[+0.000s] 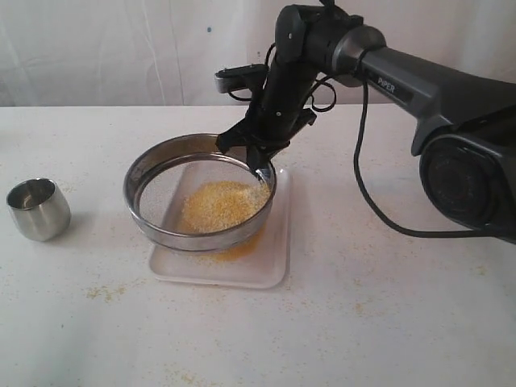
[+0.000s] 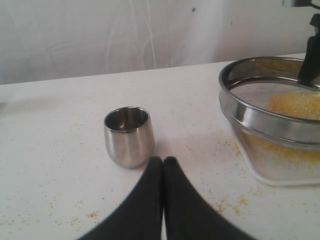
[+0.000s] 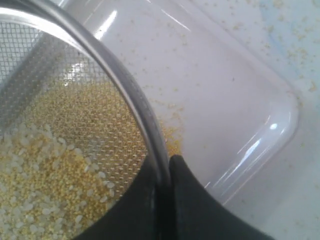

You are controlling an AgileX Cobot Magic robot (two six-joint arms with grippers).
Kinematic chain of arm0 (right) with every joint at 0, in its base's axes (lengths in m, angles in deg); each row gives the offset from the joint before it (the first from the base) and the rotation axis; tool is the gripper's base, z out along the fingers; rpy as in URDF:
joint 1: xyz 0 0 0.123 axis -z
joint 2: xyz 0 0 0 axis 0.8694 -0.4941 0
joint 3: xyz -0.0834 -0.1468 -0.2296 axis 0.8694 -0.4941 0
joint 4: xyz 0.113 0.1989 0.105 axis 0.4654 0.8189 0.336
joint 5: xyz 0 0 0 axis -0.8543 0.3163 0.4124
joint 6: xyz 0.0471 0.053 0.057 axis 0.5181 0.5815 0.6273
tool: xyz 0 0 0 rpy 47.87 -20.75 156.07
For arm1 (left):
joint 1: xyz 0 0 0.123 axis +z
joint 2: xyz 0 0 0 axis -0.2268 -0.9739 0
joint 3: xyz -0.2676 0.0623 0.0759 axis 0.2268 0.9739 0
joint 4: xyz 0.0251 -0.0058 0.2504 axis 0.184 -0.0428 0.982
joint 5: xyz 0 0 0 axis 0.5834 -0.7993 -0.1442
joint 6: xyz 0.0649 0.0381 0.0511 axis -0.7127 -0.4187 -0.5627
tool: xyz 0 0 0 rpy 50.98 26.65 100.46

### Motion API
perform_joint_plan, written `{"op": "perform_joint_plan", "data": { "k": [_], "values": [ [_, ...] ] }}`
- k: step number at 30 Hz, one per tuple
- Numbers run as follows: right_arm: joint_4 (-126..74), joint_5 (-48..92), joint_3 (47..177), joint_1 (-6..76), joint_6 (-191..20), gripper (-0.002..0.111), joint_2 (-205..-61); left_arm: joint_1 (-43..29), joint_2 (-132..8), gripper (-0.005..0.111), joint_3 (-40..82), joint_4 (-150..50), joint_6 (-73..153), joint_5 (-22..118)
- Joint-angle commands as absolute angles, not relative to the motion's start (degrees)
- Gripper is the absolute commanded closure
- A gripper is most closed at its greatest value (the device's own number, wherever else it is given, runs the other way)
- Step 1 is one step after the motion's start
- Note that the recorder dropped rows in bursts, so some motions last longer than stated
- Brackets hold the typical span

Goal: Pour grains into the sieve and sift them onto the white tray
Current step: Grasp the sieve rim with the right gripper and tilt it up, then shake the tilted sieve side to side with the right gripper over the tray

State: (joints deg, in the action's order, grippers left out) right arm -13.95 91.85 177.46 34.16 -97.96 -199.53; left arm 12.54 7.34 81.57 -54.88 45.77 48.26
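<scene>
The round steel-rimmed sieve [image 1: 197, 193] hangs tilted a little above the white tray [image 1: 270, 262], with a heap of yellow grains [image 1: 222, 205] on its mesh. My right gripper [image 1: 260, 165] is shut on the sieve's far right rim [image 3: 135, 95], one finger inside and one outside. Paler coarse bits lie among the grains [image 3: 45, 180] on the mesh. Fine yellow grains [image 1: 234, 252] lie on the tray under the sieve. My left gripper [image 2: 163, 161] is shut and holds nothing, raised well back from the small steel cup [image 2: 128, 136]. It does not show in the exterior view.
The steel cup [image 1: 38, 209] stands upright on the table's left side. Scattered grains [image 1: 105, 290] dot the white tabletop [image 1: 363, 322] in front of the tray. The right arm [image 1: 419, 89] reaches in from the right.
</scene>
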Motion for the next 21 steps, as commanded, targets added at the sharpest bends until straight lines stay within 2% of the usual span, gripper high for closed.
{"op": "perform_joint_plan", "data": {
  "k": [1, 3, 7, 9, 11, 13, 16, 18, 21],
  "values": [
    [-19.60, 89.83, 178.98, 34.45, -91.06, 0.108, -198.21, 12.32, 7.66, 0.107, 81.77, -55.19, 45.65, 48.62],
    [-19.89, 91.83, 179.38, 35.00, -86.88, 0.108, -198.21, 12.32, 7.66, 0.107, 81.77, -55.19, 45.65, 48.62],
    [-8.04, 91.83, 177.40, 34.08, -94.78, 0.108, -197.61, 12.32, 7.66, 0.107, 81.77, -55.19, 45.65, 48.62],
    [-11.43, 88.74, 177.40, 33.59, -97.29, 0.108, -197.61, 12.32, 7.66, 0.107, 81.77, -55.19, 45.65, 48.62],
    [-18.93, 84.73, 177.67, 33.73, -88.81, 0.108, -197.61, 12.32, 7.66, 0.107, 81.77, -55.19, 45.65, 48.62],
    [-19.21, 88.70, 177.67, 34.75, -84.48, 0.108, -197.61, 12.32, 7.66, 0.107, 81.77, -55.19, 45.65, 48.62],
    [-10.49, 91.83, 176.92, 34.04, -97.21, 0.108, -198.00, 12.32, 7.66, 0.107, 81.77, -55.19, 45.65, 48.62],
    [-12.25, 91.83, 176.78, 33.94, -99.24, 0.108, -197.77, 12.32, 7.66, 0.107, 81.77, -55.19, 45.65, 48.62],
    [-25.54, 90.53, 177.00, 34.82, -83.02, 0.108, -197.63, 12.32, 7.66, 0.107, 81.77, -55.19, 45.65, 48.62]
  ]
}}
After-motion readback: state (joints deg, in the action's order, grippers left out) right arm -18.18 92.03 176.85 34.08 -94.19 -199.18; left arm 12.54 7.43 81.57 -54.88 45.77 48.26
